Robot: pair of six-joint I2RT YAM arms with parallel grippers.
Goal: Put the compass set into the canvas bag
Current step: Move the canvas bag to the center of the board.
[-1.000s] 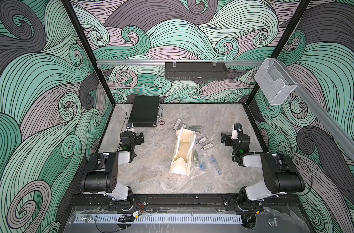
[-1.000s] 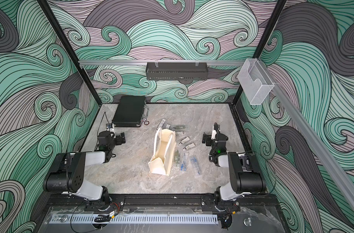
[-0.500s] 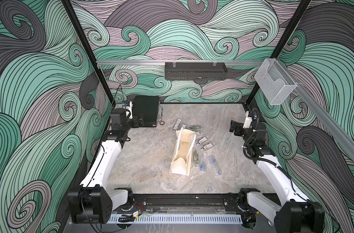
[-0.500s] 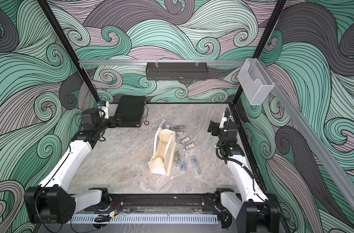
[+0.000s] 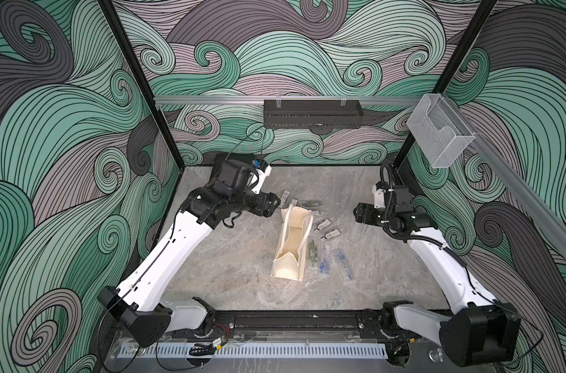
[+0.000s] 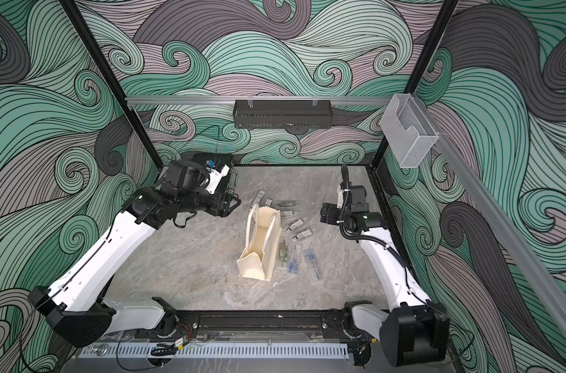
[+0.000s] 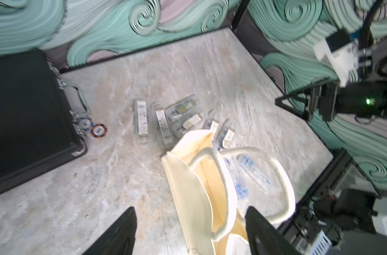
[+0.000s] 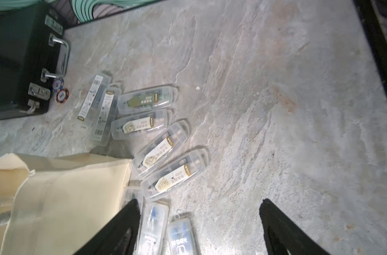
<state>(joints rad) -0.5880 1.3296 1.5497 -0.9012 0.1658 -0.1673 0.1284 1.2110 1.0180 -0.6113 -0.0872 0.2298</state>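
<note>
Left tool: fingers apart, nothing between them, poised above the tabletop near the far end of the canvas bag. Right tool: fingers likewise apart and empty, raised over the open surface on the other side of the bag.

Tabletop: grey, stone-patterned slab, enclosed by black frame posts. The cream bag stands near the centre with its mouth open and 2 looped handles arching over it. Compass sets in clear plastic cases lie flat on the slab, fanned along the bag's flank on the right arm's side and past its far end; none is seen inside the bag.

Black hard case: flat in the far corner on the left arm's side, metal latches and handle facing inward, with 2 poker chips just beside them.

Walls: printed with teal, mauve and grey swirling waves. An aluminium rail on the back wall carries a black perforated tray; a white metal mesh holder hangs on the side rail. Both arm bases sit on a black front rail.
</note>
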